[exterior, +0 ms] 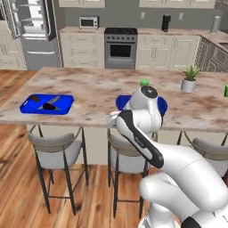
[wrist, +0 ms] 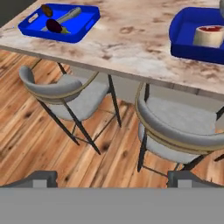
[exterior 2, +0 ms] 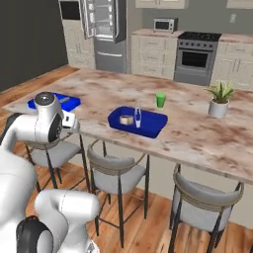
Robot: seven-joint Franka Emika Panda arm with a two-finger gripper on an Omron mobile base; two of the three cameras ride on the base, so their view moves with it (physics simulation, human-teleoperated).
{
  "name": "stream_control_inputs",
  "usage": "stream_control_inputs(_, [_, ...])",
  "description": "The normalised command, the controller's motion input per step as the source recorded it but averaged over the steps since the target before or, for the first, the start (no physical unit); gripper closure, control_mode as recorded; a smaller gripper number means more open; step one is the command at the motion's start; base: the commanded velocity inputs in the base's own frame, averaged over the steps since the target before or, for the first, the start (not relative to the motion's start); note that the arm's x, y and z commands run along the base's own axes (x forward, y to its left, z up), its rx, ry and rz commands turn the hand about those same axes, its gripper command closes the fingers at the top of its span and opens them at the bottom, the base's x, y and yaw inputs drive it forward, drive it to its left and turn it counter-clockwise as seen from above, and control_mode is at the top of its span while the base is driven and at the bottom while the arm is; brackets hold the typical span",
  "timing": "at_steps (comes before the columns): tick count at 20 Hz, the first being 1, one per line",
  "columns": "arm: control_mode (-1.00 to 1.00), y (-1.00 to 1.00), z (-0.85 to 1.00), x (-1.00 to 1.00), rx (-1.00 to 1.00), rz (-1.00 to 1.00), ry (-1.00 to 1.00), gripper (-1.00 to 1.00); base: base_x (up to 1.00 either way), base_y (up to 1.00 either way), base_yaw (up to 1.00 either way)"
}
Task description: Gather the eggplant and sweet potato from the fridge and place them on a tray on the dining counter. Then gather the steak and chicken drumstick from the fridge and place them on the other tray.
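Observation:
My gripper [wrist: 113, 179] is open and empty, held in front of the dining counter [wrist: 131, 48] edge above two stools. A blue tray [wrist: 83, 27] at the counter's left holds the dark eggplant [wrist: 54, 25], the reddish-brown sweet potato [wrist: 47, 9] and a silver utensil [wrist: 68, 15]. The other blue tray [wrist: 186, 37] to the right holds the steak [wrist: 209, 36]. Both trays also lie in the base views, left tray [exterior: 62, 104] and right tray [exterior 2: 150, 123] with the steak [exterior 2: 126, 119]. The fridge [exterior: 40, 51] stands at the far back with its doors open. The chicken drumstick is out of view.
Grey stools [wrist: 65, 92] [wrist: 179, 127] stand under the counter edge on a wooden floor. A green cup [exterior 2: 161, 99] and a potted plant [exterior 2: 219, 100] stand on the counter beyond the right tray. Stove [exterior: 120, 46] and cream cabinets line the back wall.

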Motion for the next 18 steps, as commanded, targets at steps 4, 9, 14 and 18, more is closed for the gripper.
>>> stream_control_inputs(4, [1.00, 0.00, 0.00, 0.00, 0.00, 0.00, 0.00, -1.00, 0.17, 0.78, 0.20])
stream_control_inputs(9, [1.00, 0.00, 0.00, 0.00, 0.00, 0.00, 0.00, -1.00, 0.37, 1.00, 0.04])
stream_control_inputs(14, [1.00, 0.00, 0.00, 0.00, 0.00, 0.00, 0.00, -1.00, 0.52, 1.00, 0.00])
stream_control_inputs(18, [1.00, 0.00, 0.00, 0.00, 0.00, 0.00, 0.00, -1.00, 0.54, 1.00, 0.00])
